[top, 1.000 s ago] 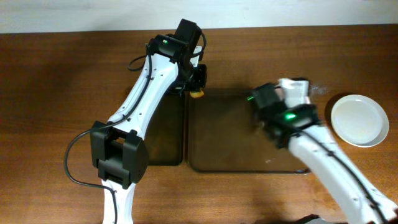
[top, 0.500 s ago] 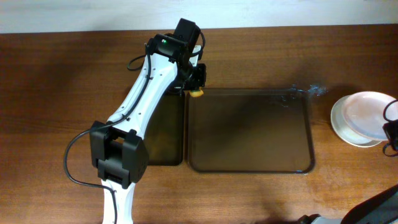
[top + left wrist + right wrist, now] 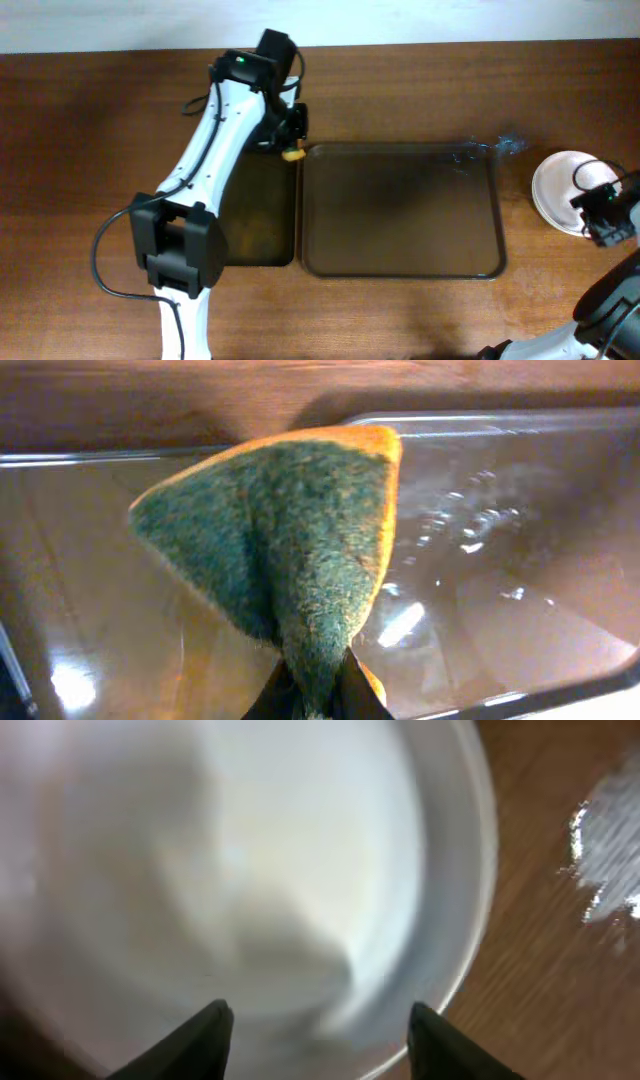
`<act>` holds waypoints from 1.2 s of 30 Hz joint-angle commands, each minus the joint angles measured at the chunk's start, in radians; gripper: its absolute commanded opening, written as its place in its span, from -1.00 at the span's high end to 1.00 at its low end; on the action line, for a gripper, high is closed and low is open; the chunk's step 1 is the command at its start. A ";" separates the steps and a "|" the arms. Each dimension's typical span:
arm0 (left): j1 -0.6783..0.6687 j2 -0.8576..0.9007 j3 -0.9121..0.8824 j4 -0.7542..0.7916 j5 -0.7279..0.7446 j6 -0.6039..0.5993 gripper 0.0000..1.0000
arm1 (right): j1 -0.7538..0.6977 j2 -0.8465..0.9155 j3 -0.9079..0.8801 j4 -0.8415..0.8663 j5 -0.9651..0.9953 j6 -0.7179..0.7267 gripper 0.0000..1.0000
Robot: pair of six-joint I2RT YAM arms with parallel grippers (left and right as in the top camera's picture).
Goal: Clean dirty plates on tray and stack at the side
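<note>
Two arms are sharing the scene, one at each end of the table [image 3: 90, 150]. The left gripper [image 3: 310, 698] is pinching a green-and-orange sponge [image 3: 290, 530] by its folded lower end, jaws pressed tight on it, and is holding it above the seam where the narrow black tray [image 3: 255, 225] is meeting the wide brown tray [image 3: 400, 215]. The brown tray is lying bare, with wet glints near its far right corner. The white plates [image 3: 558, 190] are sitting as a stack on the wood just beyond the tray's right edge, well apart from the sponge; how many are making up the stack cannot be told from above. The right gripper [image 3: 320, 1020] is hovering over the near side of the top plate, its fingers spread wide with nothing between them; the wrist view is blurred, and the plate is looking plain white there.

Judged from this layout, the stacking step is closing out. To finish it well, the right arm should be rising straight up with its jaws kept apart, so that neither finger is catching the rim and sliding the stack. The left arm should be keeping the sponge over the trays, so that drips are not landing on the wood.
</note>
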 commanded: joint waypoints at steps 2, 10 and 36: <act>0.077 -0.021 -0.030 -0.015 -0.011 0.038 1.00 | 0.124 -0.142 0.222 -0.200 -0.021 -0.055 -0.28; 0.120 -0.021 -0.387 0.087 -0.080 0.060 1.00 | 0.370 -0.166 0.293 -0.380 -0.020 -0.125 -0.39; 0.129 -0.382 -0.418 0.140 -0.211 -0.035 -0.99 | 0.471 -0.740 0.475 -0.787 -0.350 -0.483 -0.97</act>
